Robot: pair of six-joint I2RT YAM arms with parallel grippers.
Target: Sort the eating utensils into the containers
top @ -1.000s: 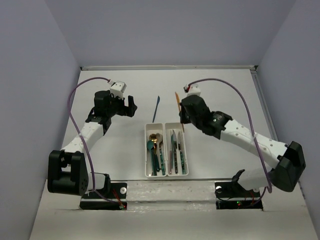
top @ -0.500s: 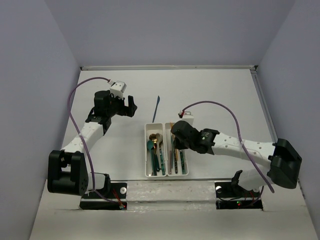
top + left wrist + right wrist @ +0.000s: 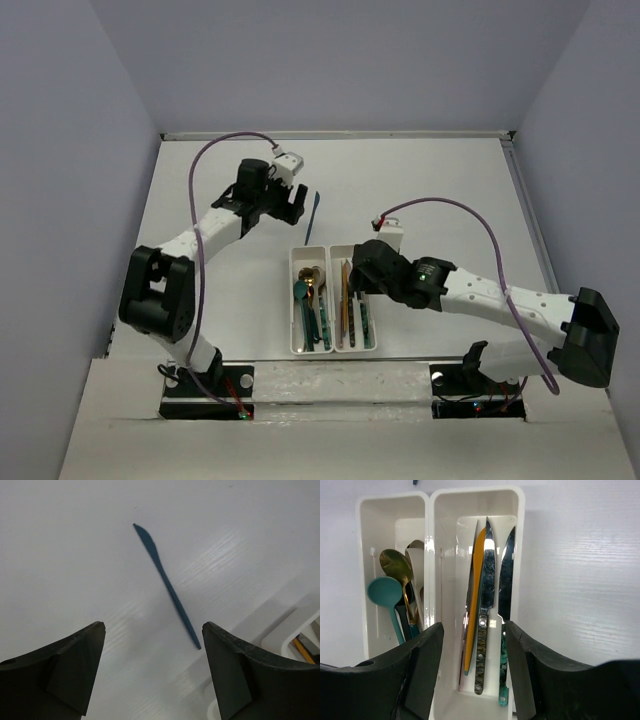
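Observation:
The containers (image 3: 294, 300) are two joined white bins at mid-table. The left bin (image 3: 365, 540) holds spoons, among them a teal spoon (image 3: 385, 592) and a gold spoon (image 3: 394, 564). The right bin (image 3: 519, 510) holds knives, with an orange knife (image 3: 478, 590) lying beside silver-bladed knives (image 3: 488, 575). My right gripper (image 3: 474, 627) hangs open just above the right bin's far half, with nothing between its fingers. A blue knife (image 3: 165, 582) lies loose on the table beyond the bins. My left gripper (image 3: 153, 625) is open above it, a little short of its handle end.
Raised white walls border the table at the back (image 3: 335, 134) and right (image 3: 525, 200). A corner of the bins (image 3: 300, 630) shows at the lower right of the left wrist view, close to the blue knife (image 3: 313, 212).
My right gripper carried the orange knife from the far table down to the right bin and opened; the knife now lies in the bin. My left arm swung right to the blue knife.

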